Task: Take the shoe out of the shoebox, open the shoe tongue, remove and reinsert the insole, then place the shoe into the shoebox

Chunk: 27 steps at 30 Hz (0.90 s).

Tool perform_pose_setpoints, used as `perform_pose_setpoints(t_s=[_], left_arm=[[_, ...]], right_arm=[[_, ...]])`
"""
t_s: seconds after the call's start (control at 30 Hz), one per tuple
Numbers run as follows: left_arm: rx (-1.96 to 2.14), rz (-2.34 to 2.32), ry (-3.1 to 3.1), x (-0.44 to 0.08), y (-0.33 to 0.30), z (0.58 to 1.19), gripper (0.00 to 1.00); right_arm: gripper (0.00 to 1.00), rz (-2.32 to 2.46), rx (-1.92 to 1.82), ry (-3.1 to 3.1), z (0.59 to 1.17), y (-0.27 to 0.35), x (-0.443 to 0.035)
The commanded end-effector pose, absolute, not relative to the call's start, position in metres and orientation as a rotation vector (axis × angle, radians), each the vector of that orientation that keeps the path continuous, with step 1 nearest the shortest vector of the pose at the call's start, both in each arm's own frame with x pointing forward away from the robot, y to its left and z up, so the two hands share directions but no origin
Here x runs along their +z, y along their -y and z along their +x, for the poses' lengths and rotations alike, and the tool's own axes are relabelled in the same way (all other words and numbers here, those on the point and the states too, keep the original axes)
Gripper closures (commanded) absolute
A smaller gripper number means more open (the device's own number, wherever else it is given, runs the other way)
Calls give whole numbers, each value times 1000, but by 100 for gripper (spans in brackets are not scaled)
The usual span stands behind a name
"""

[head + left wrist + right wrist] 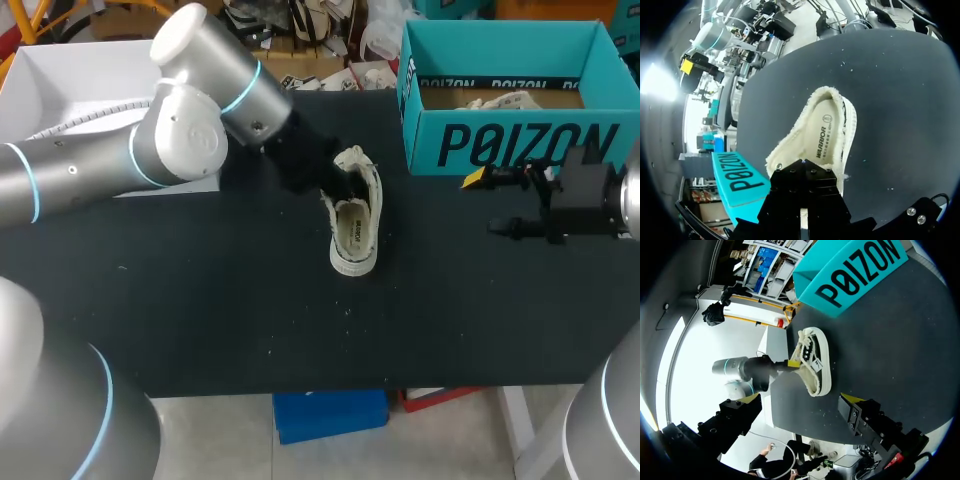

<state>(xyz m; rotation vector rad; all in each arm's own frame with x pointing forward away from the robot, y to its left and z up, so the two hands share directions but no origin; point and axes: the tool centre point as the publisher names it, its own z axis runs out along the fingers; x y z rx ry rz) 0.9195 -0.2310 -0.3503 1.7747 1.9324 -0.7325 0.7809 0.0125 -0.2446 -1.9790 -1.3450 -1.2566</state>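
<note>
A cream shoe (355, 225) lies on the dark worktop (200, 300), near the teal shoebox (510, 140). The left hand (335, 180) is at its tongue end, jaws shut. The right hand (490, 205) hangs wide open and empty.

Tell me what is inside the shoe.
A pale insole lies inside the shoe, heel end showing. The toe end is covered by the upper and the left end effector, so it cannot be seen.
</note>
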Motion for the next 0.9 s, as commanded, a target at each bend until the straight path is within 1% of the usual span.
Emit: perform_pose_setpoints(t_s=[0.03,0.07,0.13,0.17,0.2,0.27,0.43,0.87,0.9], left_arm=[[-695,1775,-1995,-324,207,912,100],[-711,1759,-2007,-320,202,908,98],[-729,1741,-2023,-312,195,898,70],[-737,1716,-2035,-309,190,894,67],[-741,1692,-2051,-306,186,891,62],[-735,1657,-2075,-301,175,885,0],[-750,1648,-2093,-286,158,867,0],[-750,1648,-2093,-286,158,867,0],[-849,1552,-2146,-289,159,865,0]], right_arm=[[0,-1981,-1255,1345,781,-13,-244],[0,-1981,-1255,1345,781,-13,-244],[0,-1981,-1255,1345,781,-13,-244],[0,-1981,-1255,1345,781,-13,-244],[0,-1981,-1255,1345,781,-13,-244],[0,-1981,-1255,1345,781,-13,-244],[0,-1981,-1255,1345,781,-13,-244],[0,-1981,-1255,1345,781,-13,-244],[0,-1981,-1255,1345,781,-13,-244]])
